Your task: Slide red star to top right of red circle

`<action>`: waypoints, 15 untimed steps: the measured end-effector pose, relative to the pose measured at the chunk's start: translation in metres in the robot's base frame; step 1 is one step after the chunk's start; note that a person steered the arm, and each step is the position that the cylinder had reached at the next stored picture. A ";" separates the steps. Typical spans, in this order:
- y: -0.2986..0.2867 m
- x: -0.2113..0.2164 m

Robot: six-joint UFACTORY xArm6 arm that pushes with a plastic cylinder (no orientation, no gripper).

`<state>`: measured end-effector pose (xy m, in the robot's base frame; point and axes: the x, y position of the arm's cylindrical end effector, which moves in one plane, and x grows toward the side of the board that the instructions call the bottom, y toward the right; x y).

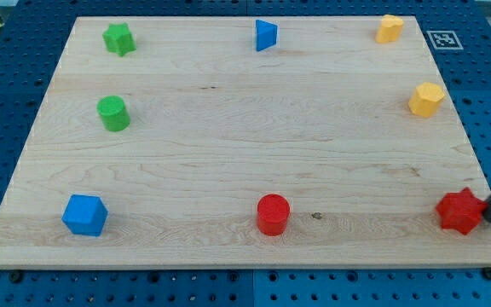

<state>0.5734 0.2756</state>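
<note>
Our rod comes in from the view's right edge near the counter's bottom right corner, and my tip (490,215) sits just against the right side of the red star (459,211); we carry no fingers at all, only this bare rod end, so nothing is clasped or let go. The red star lies close to the counter's bottom right corner, near the right edge. The red circle (273,213) stands along the bottom edge around its middle, well apart from the star and to its left, at about the same level. Farther out, the blue cube (85,214) rests near the bottom left corner. The green cylinder (113,113) sits by the left edge, and the green star (118,38) is near the top left corner. The blue triangle (266,35) lies at the middle of the top edge. One yellow block (389,28) sits near the top right corner, and a second yellow block (426,100) lies below it by the right edge of the wooden counter (228,145).
</note>
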 end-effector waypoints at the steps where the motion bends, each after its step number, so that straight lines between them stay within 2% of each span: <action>1: -0.018 -0.001; 3: -0.046 -0.004; 4: -0.027 -0.006; 6: -0.045 0.030; 7: -0.077 0.022; 8: -0.079 0.008; 11: -0.034 0.004; 14: -0.092 0.004; 15: -0.079 0.005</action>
<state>0.5780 0.1966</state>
